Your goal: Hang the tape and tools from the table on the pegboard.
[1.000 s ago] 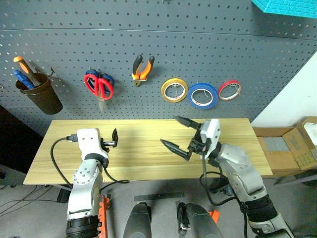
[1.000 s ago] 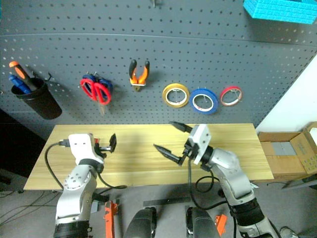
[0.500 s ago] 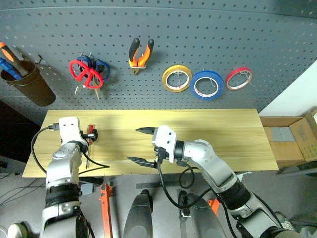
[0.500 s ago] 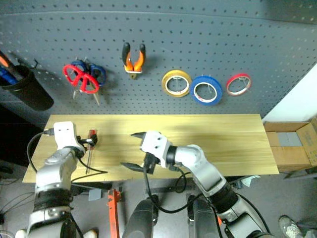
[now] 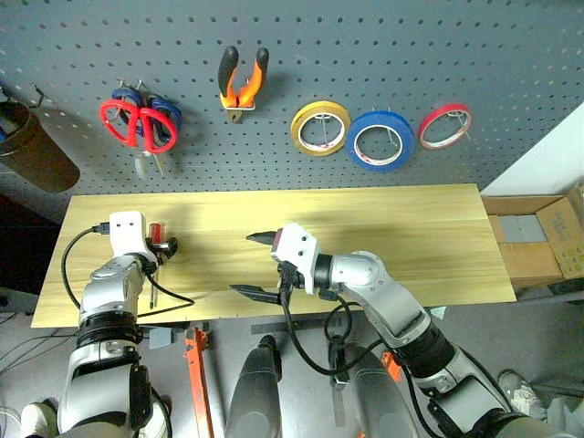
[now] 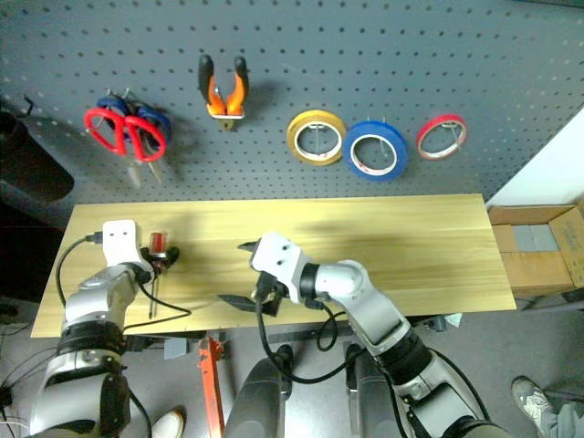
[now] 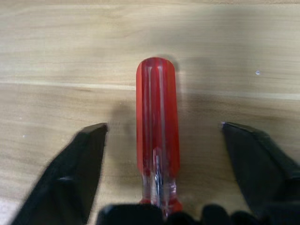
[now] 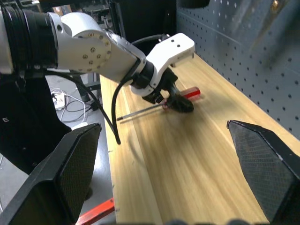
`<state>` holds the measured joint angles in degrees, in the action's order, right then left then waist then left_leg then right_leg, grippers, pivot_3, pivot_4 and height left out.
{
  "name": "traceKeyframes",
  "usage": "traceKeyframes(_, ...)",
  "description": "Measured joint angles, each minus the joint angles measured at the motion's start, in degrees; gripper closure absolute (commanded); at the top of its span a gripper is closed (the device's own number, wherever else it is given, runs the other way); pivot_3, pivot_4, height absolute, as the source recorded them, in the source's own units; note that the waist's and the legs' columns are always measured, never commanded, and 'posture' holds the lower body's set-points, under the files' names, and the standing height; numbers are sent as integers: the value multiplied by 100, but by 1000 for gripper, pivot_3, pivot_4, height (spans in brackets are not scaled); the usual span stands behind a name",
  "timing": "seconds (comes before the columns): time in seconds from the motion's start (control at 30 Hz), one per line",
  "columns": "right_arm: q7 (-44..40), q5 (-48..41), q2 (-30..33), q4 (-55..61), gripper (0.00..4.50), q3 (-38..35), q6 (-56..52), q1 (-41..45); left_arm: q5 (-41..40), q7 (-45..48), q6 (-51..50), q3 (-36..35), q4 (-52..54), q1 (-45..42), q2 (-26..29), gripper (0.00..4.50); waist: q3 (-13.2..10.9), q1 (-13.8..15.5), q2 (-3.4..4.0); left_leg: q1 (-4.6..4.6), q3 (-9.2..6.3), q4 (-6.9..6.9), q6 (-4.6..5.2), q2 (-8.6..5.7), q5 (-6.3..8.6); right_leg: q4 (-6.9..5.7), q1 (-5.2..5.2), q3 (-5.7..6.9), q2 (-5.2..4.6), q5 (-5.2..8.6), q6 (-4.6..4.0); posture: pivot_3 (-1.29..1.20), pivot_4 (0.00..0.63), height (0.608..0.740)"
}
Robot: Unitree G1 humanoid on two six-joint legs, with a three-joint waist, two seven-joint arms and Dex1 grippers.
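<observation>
The slim red-handled screwdriver (image 7: 157,93) lies flat on the light wood table (image 5: 411,228) near its left end, with its thin shaft (image 5: 151,290) pointing toward the front edge. My left gripper (image 7: 162,127) is open. Its black fingers (image 7: 79,164) stand on either side of the handle with a gap on each side. My right gripper (image 5: 245,265) hovers wide open over the table's middle with nothing between its fingers. On the pegboard (image 5: 383,55) hang the blue tape (image 5: 379,140), the orange-and-black pliers (image 5: 242,80) and the red scissors (image 5: 135,123).
A yellow roll (image 5: 319,128) and a thin red roll (image 5: 447,125) hang beside the blue tape. A dark cup (image 5: 32,155) hangs at the pegboard's far left. Cardboard boxes (image 5: 538,246) stand right of the table. A black cable (image 5: 173,306) trails from my left wrist.
The camera has tipped down toward the table. My left gripper moved left and settled around the screwdriver handle. My right gripper swung left to the table's middle and stayed open.
</observation>
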<state>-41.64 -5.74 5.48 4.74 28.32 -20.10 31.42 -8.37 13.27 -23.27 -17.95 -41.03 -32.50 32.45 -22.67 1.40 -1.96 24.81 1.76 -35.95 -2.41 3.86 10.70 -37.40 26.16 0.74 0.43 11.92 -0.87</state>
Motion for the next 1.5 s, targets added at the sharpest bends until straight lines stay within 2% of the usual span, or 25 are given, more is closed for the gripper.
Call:
traceKeyframes(0.2, 12, -87, -124, 8, 0, -47, -89, 0, -4, 93, 0, 71, 23, -16, -21, 3638, 0, -3, -1, 0, 3, 9, -2, -3, 0, 1, 4, 1, 0, 4, 6, 110, 430, 740)
traceKeyframes(0.37, -76, -431, -71, 119, 0, -362, -244, -82, 84, 96, 25, 250, 495, 266, -83, 3652, 3, 5, -5, 5, 3, 12, -2, -3, 0, 10, 2, 0, -13, 6, 13, 126, 376, 740)
traceKeyframes(0.47, -108, -661, 117, 347, 0, -651, -352, -239, 212, 76, -68, 458, 1443, 862, -183, 3652, 18, 9, -20, 12, 0, 20, -4, -12, 1, 19, 2, 5, -30, 13, 25, 138, 332, 740)
traceKeyframes(0.6, -76, -1003, 227, 687, 0, -978, -553, -487, 301, -269, -386, 608, 3064, 1685, -602, 3652, 50, 27, -57, 31, -15, 27, -11, -14, 2, 32, 6, 26, -38, 13, 26, 171, 275, 740)
traceKeyframes(0.67, 46, -1394, 43, 845, 0, -1268, -784, -536, 373, -566, -379, 584, 3789, 1668, -690, 3652, 71, 62, -91, 49, -44, 24, -22, -9, -5, 32, 10, 52, -29, 13, 25, 192, 251, 740)
traceKeyframes(0.73, 245, -1779, -176, 1082, 0, -1572, -962, -447, 516, -891, -214, 422, 4456, 1259, -612, 3652, 104, 153, -110, 63, -68, 19, -41, -16, -17, 33, 11, 74, -24, 11, 24, 206, 236, 740)
traceKeyframes(0.83, 376, -1896, -211, 1149, 0, -1679, -1005, -256, 712, -1094, 135, 283, 4801, 680, -327, 3652, 255, 189, -114, 69, -75, 17, -41, -26, -18, 43, 8, 86, -24, 8, 23, 220, 211, 740)
traceKeyframes(1.03, 506, -1917, -423, 797, 0, -1765, -733, 9, 1168, -1552, 1298, 117, 4175, -689, 287, 3652, 481, 280, -127, 71, -89, 20, -41, -34, -18, 41, 1, 139, -25, 8, 22, 210, 192, 740)
traceKeyframes(1.33, 554, -1803, -411, 498, 0, -1799, -357, 167, 1204, -1649, 2289, 76, 2289, -1618, 465, 3652, 509, 325, -135, 84, -109, -11, -42, -32, -22, 32, -2, 156, -12, -2, 6, 187, 198, 740)
traceKeyframes(1.5, 691, -1720, -411, 417, 0, -1833, -118, 287, 1226, -1643, 3073, 186, 888, -2829, 775, 3652, 515, 326, -146, 92, -128, -15, -52, -28, -31, 28, -1, 176, -1, -24, -31, 180, 202, 740)
